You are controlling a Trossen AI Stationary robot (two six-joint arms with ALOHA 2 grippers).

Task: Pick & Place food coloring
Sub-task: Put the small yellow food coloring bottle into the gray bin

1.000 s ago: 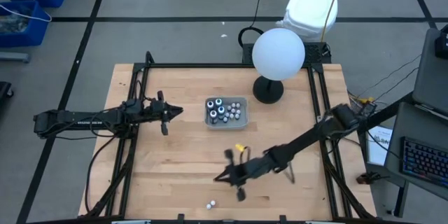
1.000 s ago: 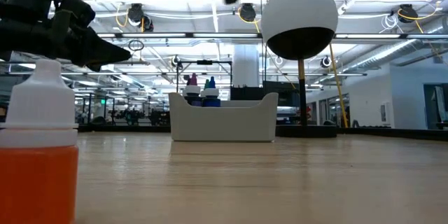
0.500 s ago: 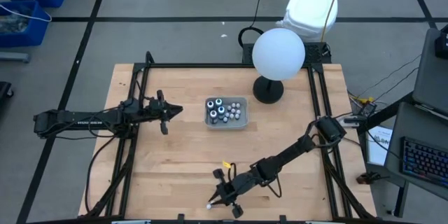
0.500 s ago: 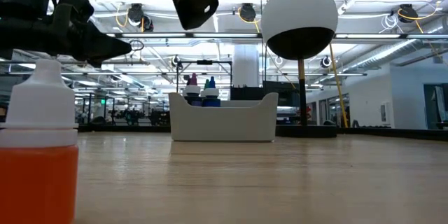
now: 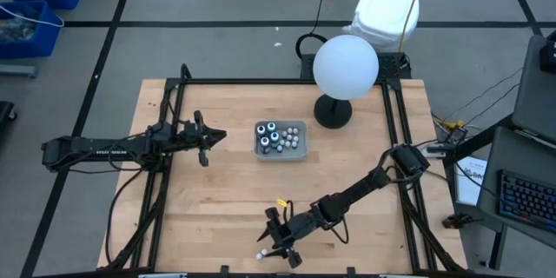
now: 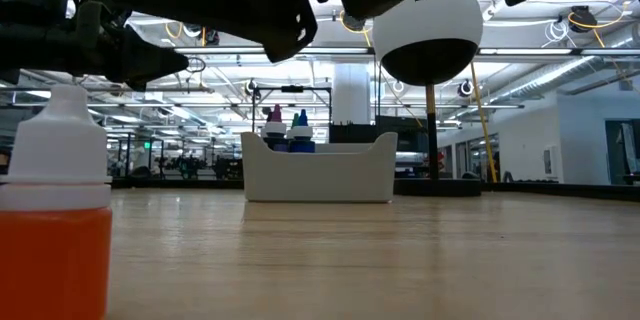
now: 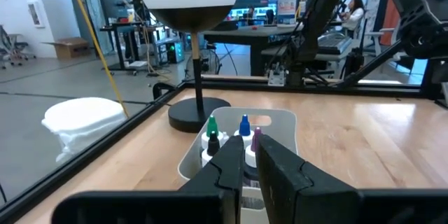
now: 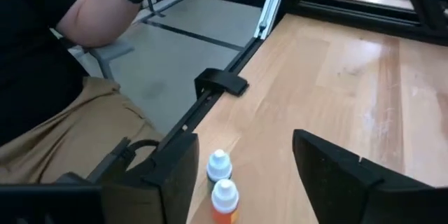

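Right end effector low at the bottom centre of the high view, fingers spread wide, empty. Two loose food coloring bottles stand on the tabletop just ahead of the gap between its fingers, one orange-filled with a white cap, near the tabletop's front edge.

Remaining food coloring bottles sit in the grey tray, upper centre of the high view.

Left end effector hovers left of the tray, jaws nearly closed, holding nothing.

White globe lamp upper right of the tray. A seated person shows beyond the tabletop edge.
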